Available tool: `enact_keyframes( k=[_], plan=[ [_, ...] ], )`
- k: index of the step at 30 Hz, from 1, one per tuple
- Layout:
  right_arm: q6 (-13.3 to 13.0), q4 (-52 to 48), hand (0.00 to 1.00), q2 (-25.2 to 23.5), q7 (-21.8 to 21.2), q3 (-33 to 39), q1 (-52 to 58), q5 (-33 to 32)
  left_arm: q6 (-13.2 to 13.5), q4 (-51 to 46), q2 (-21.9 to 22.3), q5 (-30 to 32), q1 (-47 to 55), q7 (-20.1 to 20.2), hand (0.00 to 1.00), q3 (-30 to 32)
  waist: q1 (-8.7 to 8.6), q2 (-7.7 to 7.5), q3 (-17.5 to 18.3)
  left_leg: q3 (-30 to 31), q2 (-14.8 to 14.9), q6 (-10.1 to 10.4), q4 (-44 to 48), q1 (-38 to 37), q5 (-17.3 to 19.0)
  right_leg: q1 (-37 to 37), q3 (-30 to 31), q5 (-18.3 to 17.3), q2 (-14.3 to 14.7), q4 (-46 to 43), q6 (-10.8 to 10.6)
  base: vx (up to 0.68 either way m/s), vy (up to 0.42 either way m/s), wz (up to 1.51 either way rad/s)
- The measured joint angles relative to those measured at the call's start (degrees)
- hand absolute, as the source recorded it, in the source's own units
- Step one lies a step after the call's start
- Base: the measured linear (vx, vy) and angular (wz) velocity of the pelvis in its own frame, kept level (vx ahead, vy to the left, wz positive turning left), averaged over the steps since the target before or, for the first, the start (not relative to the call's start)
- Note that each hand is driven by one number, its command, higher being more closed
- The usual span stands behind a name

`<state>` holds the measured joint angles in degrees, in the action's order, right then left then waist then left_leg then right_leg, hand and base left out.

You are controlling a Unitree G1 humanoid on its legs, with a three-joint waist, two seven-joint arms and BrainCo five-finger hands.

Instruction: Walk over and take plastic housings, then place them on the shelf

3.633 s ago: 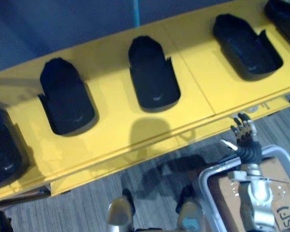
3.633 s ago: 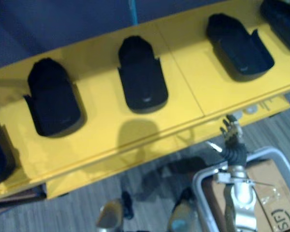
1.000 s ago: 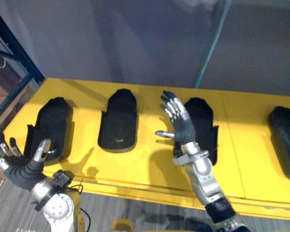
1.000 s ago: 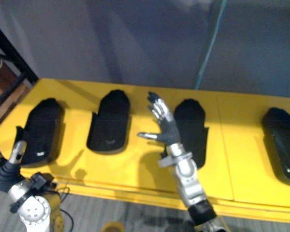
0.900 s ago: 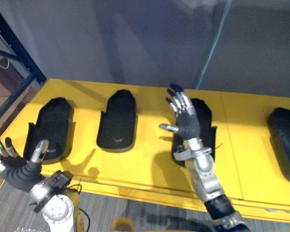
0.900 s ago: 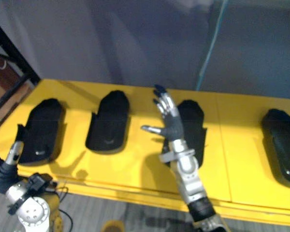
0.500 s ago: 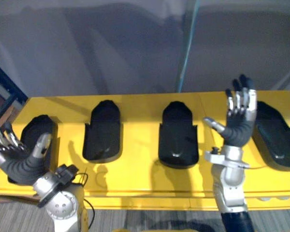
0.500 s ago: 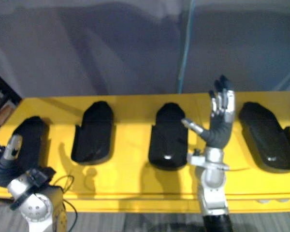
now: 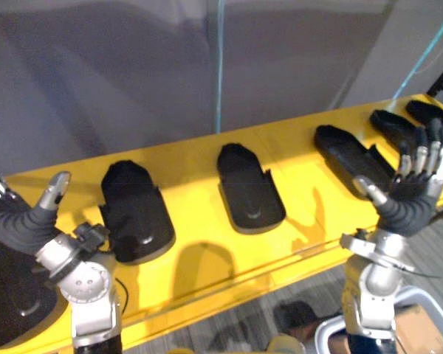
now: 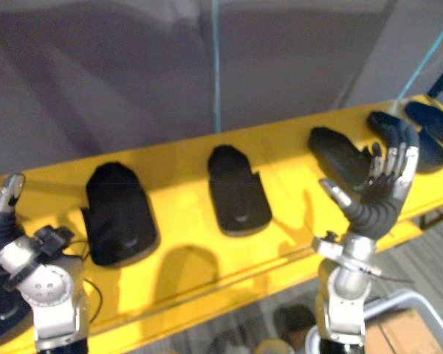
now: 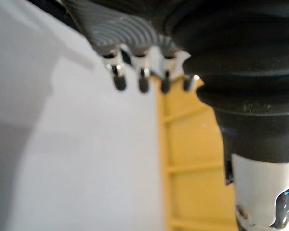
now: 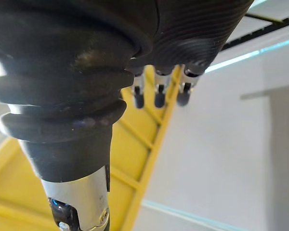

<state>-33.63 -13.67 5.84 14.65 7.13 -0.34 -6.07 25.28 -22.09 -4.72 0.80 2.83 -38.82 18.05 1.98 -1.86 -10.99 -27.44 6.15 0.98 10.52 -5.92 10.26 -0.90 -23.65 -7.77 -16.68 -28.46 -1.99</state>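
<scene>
Several black moulded plastic housings (image 9: pixel 249 188) lie in a row along the yellow bench (image 9: pixel 196 217) — our view has swung sideways, yet left hand (image 9: pixel 16 225) and right hand (image 9: pixel 406 206) stay spread, empty — nothing taken.

We see a long yellow flat-topped bench (image 9: pixel 196 188) carrying a row of black moulded plastic housings (image 9: pixel 249 188). They lie flat and apart from one another, with bare yellow between, except at the right end, where some sit close together.

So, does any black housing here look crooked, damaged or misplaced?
Nothing stands out: the black housings lie flat in one row on the yellow surface; left hand and right hand are open, empty.
</scene>
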Motion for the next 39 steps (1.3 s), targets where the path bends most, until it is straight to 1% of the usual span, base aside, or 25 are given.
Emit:
enact_keyframes(
  k=[1,3,4,5,7,10,14,16,17,18,19,20,21,22,23,24,25,29,30,32,34,35,37,38,39],
  plan=[
    [-0.86,1.36,0.00,0.00,0.29,-0.39,-0.49,0.08,0.02,-0.03,0.77,0.03,0.85,-0.13,0.00,0.04,0.19,-0.18,0.05,0.19,0.13,-0.15,1.38,1.20,0.13,0.41,0.01,-1.38,0.02,0.27,-0.40,-0.11,-0.089,0.02],
    [-1.56,3.79,0.00,0.05,0.58,-1.63,-2.06,0.13,0.02,-0.10,0.94,0.15,2.13,-0.79,0.00,-0.06,0.44,-1.21,0.31,0.22,0.78,-0.15,5.17,4.23,0.88,0.99,0.08,-2.90,0.74,3.81,-2.64,-0.11,-0.128,0.01],
    [-1.57,4.79,0.00,0.08,0.56,-2.01,-3.22,0.14,0.02,-0.33,1.18,0.18,2.64,-1.21,0.00,-0.02,1.13,-0.94,0.17,0.07,1.96,0.37,7.82,6.54,1.53,1.15,0.17,-4.03,2.09,7.84,-4.38,-0.15,-0.204,-0.19],
    [-1.50,5.43,0.00,0.44,0.55,-2.13,-4.21,0.14,-0.06,-0.37,2.41,0.22,2.95,-1.56,0.00,-0.03,1.48,1.08,-1.04,0.44,4.38,0.83,10.32,8.14,1.90,2.14,-0.18,-3.11,4.55,10.87,-4.44,-0.16,-0.211,-0.22],
    [-0.70,5.42,0.00,0.47,0.44,-2.22,-3.51,0.00,-0.22,-0.59,4.34,0.25,4.41,-1.49,0.00,-0.48,1.17,2.24,-1.64,0.87,6.27,1.14,10.98,8.17,1.34,3.15,-0.26,-2.24,6.82,12.28,-3.47,-0.15,-0.174,-0.10],
    [0.25,3.91,0.00,0.15,0.34,-1.04,0.34,-0.15,-0.25,-0.71,5.80,0.30,6.55,-1.15,0.00,-1.37,-0.39,1.69,-1.41,3.44,6.18,2.09,8.56,7.66,-1.31,4.30,-2.19,-2.89,7.82,12.64,-2.20,-0.11,-0.156,0.26],
    [0.41,2.84,0.00,-0.60,0.36,0.17,4.63,-0.01,0.30,-2.02,5.96,0.29,8.62,-0.67,0.00,-1.45,-1.42,1.56,-1.44,3.11,5.97,2.30,5.02,6.73,-4.98,5.24,-4.22,-2.55,8.35,13.65,-0.97,-0.09,-0.128,0.23],
    [0.41,2.85,0.00,-0.62,0.49,0.18,5.01,0.14,0.46,-2.34,5.90,0.25,8.78,-0.17,0.00,-1.46,-1.52,1.41,-1.50,3.41,5.39,1.80,5.05,6.93,-7.06,4.75,-4.42,-3.15,7.47,12.05,-0.05,-0.12,-0.062,0.09],
    [0.39,3.00,0.00,-0.71,0.42,0.14,5.04,0.09,0.47,-2.54,5.78,0.20,9.56,0.36,0.00,-1.43,-1.52,0.64,-1.12,3.99,3.89,2.05,3.00,6.81,-9.79,3.77,-4.34,-3.34,6.05,11.86,0.29,-0.13,-0.034,0.01],
    [0.33,2.99,0.00,-0.78,0.32,0.33,5.07,-0.02,0.52,-2.79,5.75,0.16,10.14,0.75,0.00,-1.44,-1.79,-0.10,-0.82,4.89,3.21,1.50,2.15,6.76,-10.27,3.11,-4.26,-3.38,5.24,11.86,0.70,-0.12,-0.023,-0.08],
    [0.24,3.03,0.00,-0.78,0.04,0.73,5.07,-0.53,0.53,-3.61,5.76,0.11,11.33,1.74,0.00,-1.49,-1.61,-0.03,-0.70,5.30,2.98,-0.58,5.08,6.71,-8.31,2.52,-3.83,-2.93,4.48,11.89,0.65,-0.07,-0.010,-0.11],
    [0.23,3.05,0.00,-0.75,-0.05,0.89,5.21,-0.75,0.53,-3.97,5.77,0.10,11.88,1.95,0.00,-1.62,-1.61,-0.08,-0.71,5.69,2.84,-0.76,6.17,6.19,-7.46,2.45,-3.60,-2.73,4.29,11.98,0.50,-0.07,0.004,-0.14],
    [0.16,3.03,0.00,-0.71,-0.49,1.31,5.56,-1.53,0.55,-4.36,5.79,-0.24,12.59,2.62,0.00,-1.98,-1.67,0.50,-0.37,6.62,2.13,-0.21,5.55,4.55,-6.58,2.28,-3.13,-2.47,4.14,12.18,0.19,-0.05,0.067,-0.07],
    [-0.04,2.94,0.00,-0.59,-1.11,1.69,6.36,-2.37,0.59,-4.90,5.83,-0.83,13.50,4.44,0.00,-3.01,-1.95,1.96,0.64,6.69,1.42,1.08,0.46,2.04,-6.23,1.88,-3.09,-2.12,4.20,12.26,-0.42,-0.02,0.141,0.05],
    [-0.15,3.00,0.00,-0.62,-1.39,1.72,7.01,-2.66,0.60,-4.98,5.87,-0.87,13.58,6.46,0.00,-4.05,-2.62,3.17,1.37,6.49,0.78,1.40,-5.23,0.45,-6.34,1.19,-3.28,-1.60,4.37,12.29,-1.26,0.00,0.167,0.15],
    [-0.14,3.01,0.00,-0.86,-1.58,1.68,7.12,-2.66,0.57,-4.98,5.82,-0.87,13.45,7.20,0.00,-4.51,-2.77,3.53,1.59,6.44,0.51,1.80,-7.06,-0.10,-6.27,0.77,-3.43,-1.11,4.38,12.28,-1.98,0.02,0.195,0.20],
    [0.00,3.04,0.00,-1.39,-1.97,1.68,7.26,-2.73,0.41,-4.95,5.75,-0.85,13.15,8.21,0.00,-5.30,-2.80,3.73,1.72,6.53,0.20,3.47,-8.69,-0.11,-6.68,0.16,-3.63,-0.24,4.31,12.38,-2.33,0.00,0.196,0.09],
    [0.25,3.08,0.00,-3.40,-4.89,0.24,7.82,-3.75,0.14,-4.69,4.93,-0.87,12.98,10.40,0.00,-5.81,-2.58,0.69,2.22,6.53,-2.01,2.93,-10.17,-0.06,-7.02,2.13,-3.61,4.57,4.02,18.44,-3.76,0.01,0.152,0.02],
    [0.23,3.11,0.00,-3.43,-5.22,-0.11,7.78,-4.06,0.13,-4.68,4.83,-0.89,12.92,10.41,0.00,-5.74,-2.53,0.38,2.41,6.57,-2.29,2.82,-10.21,-0.08,-7.00,2.50,-3.63,5.08,3.97,19.30,-3.98,0.02,0.105,0.04],
    [0.19,3.63,0.00,-3.45,-8.30,-1.50,7.24,-6.48,0.09,-4.67,4.83,-0.75,12.91,9.60,0.00,-5.61,-2.36,0.03,2.69,6.82,-3.06,2.28,-10.23,-0.11,-6.92,3.58,-3.94,6.40,3.98,21.43,-4.39,0.02,0.062,0.08],
    [0.02,7.64,0.00,-3.23,-12.61,-4.65,4.29,-9.07,-0.77,-4.68,4.81,0.02,12.84,5.77,0.00,-4.97,-2.18,0.43,2.63,9.12,-3.79,1.80,-10.53,-0.12,-6.90,6.02,-6.03,7.40,3.92,23.78,-4.87,-0.01,0.034,0.37],
    [0.05,9.15,0.00,-3.18,-13.55,-5.81,3.17,-9.51,-1.17,-4.69,4.83,0.26,12.75,4.79,0.00,-4.59,-1.98,0.55,2.66,9.79,-3.93,1.64,-10.65,-0.16,-7.01,6.72,-6.69,7.54,3.93,24.23,-4.99,-0.02,0.009,0.56],
    [0.06,14.98,0.00,-2.71,-16.56,-10.87,-2.16,-11.40,-4.15,-4.79,5.24,0.29,13.01,1.24,0.00,-2.04,0.09,1.59,2.56,13.05,-4.37,0.97,-11.35,-0.09,-7.55,8.95,-10.15,7.67,3.93,25.19,-5.17,0.00,-0.007,0.69],
    [0.05,16.28,0.00,-2.55,-17.26,-12.04,-3.55,-11.61,-5.23,-4.80,5.32,0.29,13.17,0.71,0.00,-1.19,1.02,1.89,2.64,13.91,-4.48,0.91,-11.59,-0.01,-7.80,9.35,-11.05,7.67,3.93,25.36,-5.18,-0.01,-0.019,0.80],
    [0.09,18.58,0.00,-2.19,-18.09,-14.61,-6.48,-11.65,-7.33,-4.82,5.37,0.23,14.44,-0.57,0.00,0.84,2.48,2.49,2.92,15.91,-4.79,0.86,-12.47,0.07,-8.48,10.37,-13.00,7.67,3.97,25.74,-5.19,-0.01,-0.015,0.74]
  ],
)
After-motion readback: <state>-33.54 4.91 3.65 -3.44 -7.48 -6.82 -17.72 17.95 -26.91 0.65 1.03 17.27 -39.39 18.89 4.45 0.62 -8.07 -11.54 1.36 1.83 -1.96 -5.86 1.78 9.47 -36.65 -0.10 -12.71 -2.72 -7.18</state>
